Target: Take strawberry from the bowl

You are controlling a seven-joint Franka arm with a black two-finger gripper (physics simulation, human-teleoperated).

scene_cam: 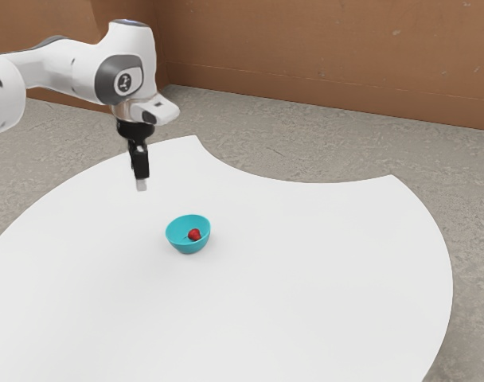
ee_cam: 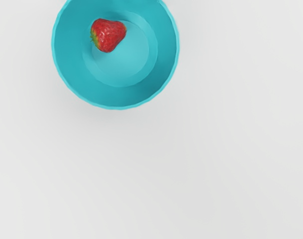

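A white table (scene_cam: 322, 270) stands before a brown wall (scene_cam: 329, 52).

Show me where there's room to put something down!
Bare white table runs from the bowl to the curved edge at the exterior view's right. It's crowded inside the bowl, where the strawberry lies, and near the hanging gripper.

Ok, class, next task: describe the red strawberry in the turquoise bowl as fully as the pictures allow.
The red strawberry is small beside the round turquoise bowl that holds it. It is bluntly tapered, with a slightly shiny, uneven skin turning yellow-green at one end, where a small leafy fringe seems to show. It appears whole and lies on its side, off-centre, at the edge of the bowl's flat bottom, beside the sloping wall. Only the bowl touches it.
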